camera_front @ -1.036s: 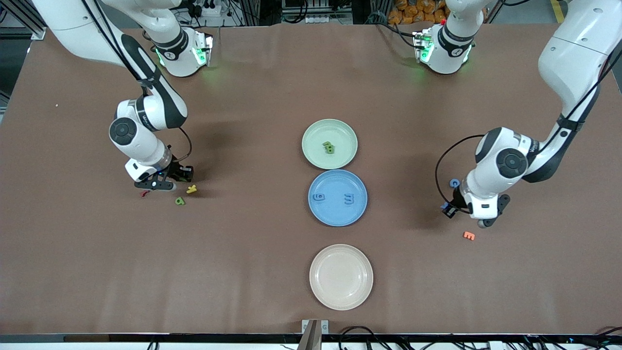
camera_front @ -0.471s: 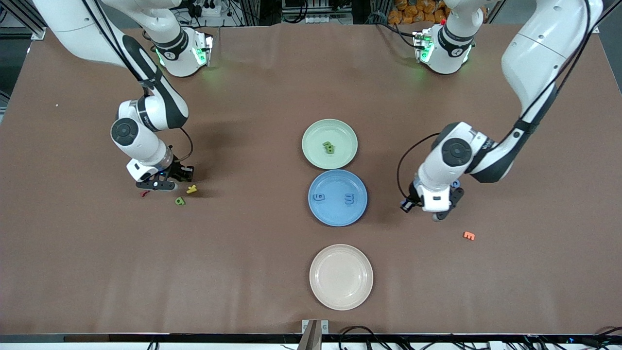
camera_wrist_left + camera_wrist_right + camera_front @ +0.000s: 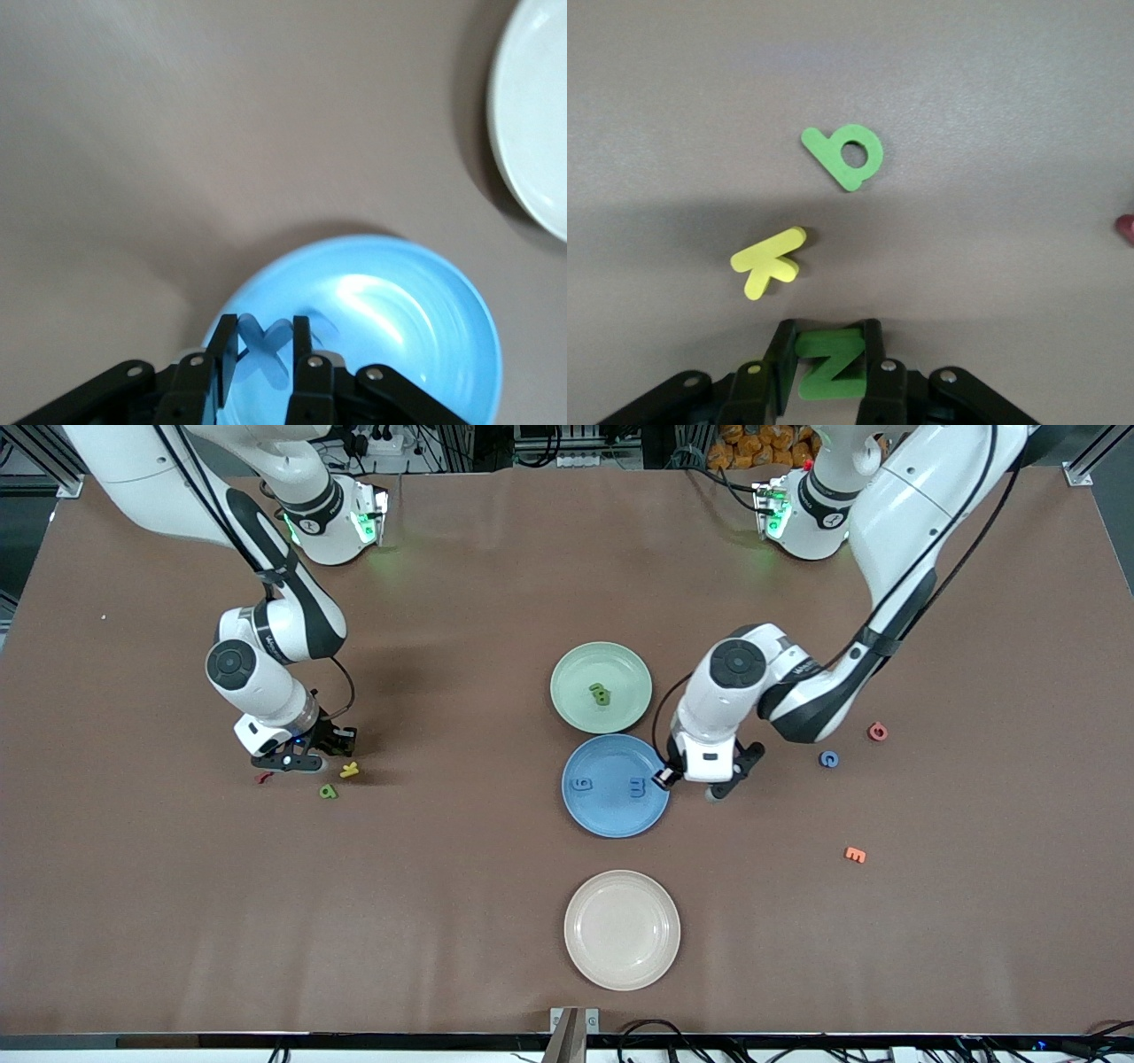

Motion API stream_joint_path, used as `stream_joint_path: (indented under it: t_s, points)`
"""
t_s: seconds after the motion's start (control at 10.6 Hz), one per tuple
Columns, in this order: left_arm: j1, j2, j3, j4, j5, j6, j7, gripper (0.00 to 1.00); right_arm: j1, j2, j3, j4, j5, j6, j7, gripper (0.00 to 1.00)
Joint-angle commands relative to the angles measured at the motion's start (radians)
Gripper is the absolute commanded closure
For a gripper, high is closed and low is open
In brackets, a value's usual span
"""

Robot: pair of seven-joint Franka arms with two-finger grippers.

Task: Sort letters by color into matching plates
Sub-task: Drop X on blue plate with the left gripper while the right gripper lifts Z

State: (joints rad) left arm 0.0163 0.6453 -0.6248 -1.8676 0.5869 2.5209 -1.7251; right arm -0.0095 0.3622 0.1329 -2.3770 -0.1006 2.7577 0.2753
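Observation:
My left gripper is shut on a blue X and holds it over the rim of the blue plate at the left arm's end; that plate shows in the lower right part of the left wrist view. Two blue letters lie in it. The green plate holds green letters. My right gripper is shut on a green Z just above the table. A green letter lies on the table close by. A blue letter lies toward the left arm's end.
A yellow K and a red piece lie by the right gripper. A red letter and an orange one lie toward the left arm's end. A beige plate sits nearest the front camera.
My left arm has swung from the left arm's end of the table to the blue plate's rim, carrying the blue X. My right gripper has barely moved.

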Motion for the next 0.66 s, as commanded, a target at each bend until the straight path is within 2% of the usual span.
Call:
stream_joint_path:
  t_s: [0.0, 0.19, 0.28, 0.38, 0.57]
  points:
    - [-0.084, 0.014, 0.010, 0.054, -0.015, -0.017, -0.056, 1.00, 0.026, -0.029, -0.004, -0.004, 0.013, -0.029, 0.038, 1.00]
    - [-0.131, 0.040, 0.013, 0.112, -0.012, -0.017, -0.065, 1.00, 0.048, -0.048, 0.000, -0.002, 0.013, -0.049, 0.099, 1.00]
    - [-0.134, 0.042, 0.013, 0.116, 0.004, -0.014, -0.042, 0.84, 0.057, -0.058, 0.004, 0.001, 0.013, -0.064, 0.113, 1.00]
    - [-0.131, 0.042, 0.014, 0.116, 0.005, -0.014, -0.019, 0.01, 0.069, -0.072, 0.007, 0.004, 0.015, -0.093, 0.128, 1.00]
    - [-0.131, 0.033, 0.016, 0.110, 0.007, -0.019, -0.022, 0.00, 0.085, -0.078, 0.052, 0.005, 0.015, -0.093, 0.227, 1.00]
